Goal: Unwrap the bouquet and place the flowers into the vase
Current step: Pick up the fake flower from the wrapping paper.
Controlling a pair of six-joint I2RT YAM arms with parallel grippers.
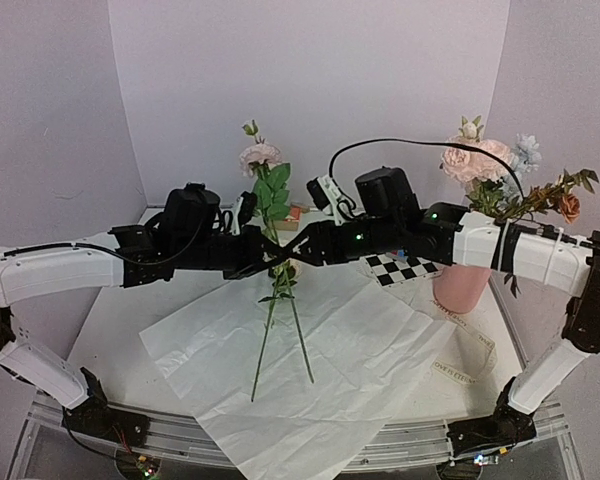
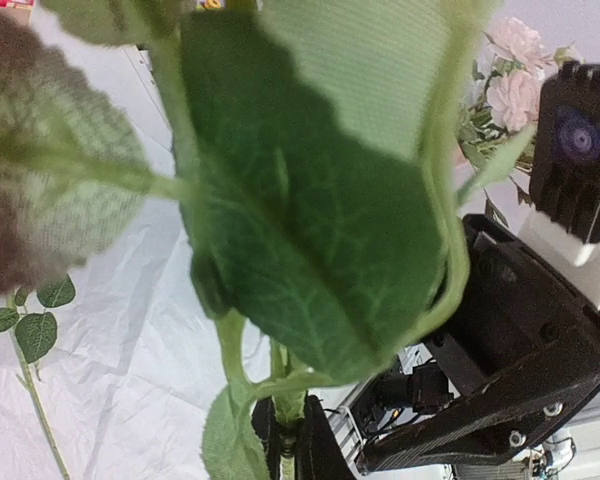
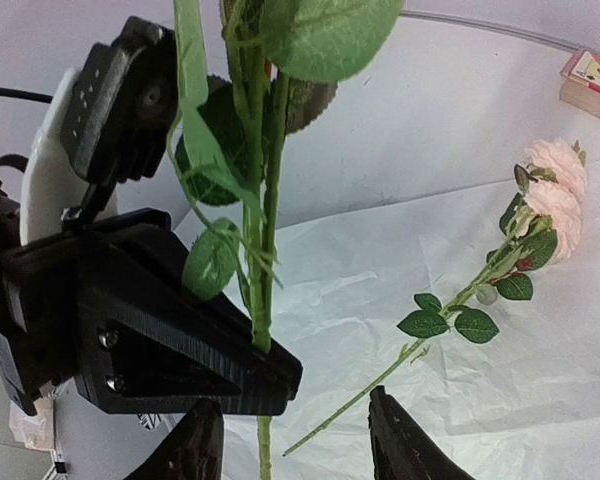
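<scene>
Under lilac walls, creased white paper covers the pale counter; the left pincer clamps a rose stem, the right pincer parted.

High rear camera overlooks the table; both close wrist cameras share the stem.

my right gripper at bottom edge, fingers spread apart; upright stem runs between them, nearer the left-of-frame one, not touching me. left gripper fills the left of frame, clamped on that stem. leaves at top. second flower lies on white paper at right; small box upper right
</scene>
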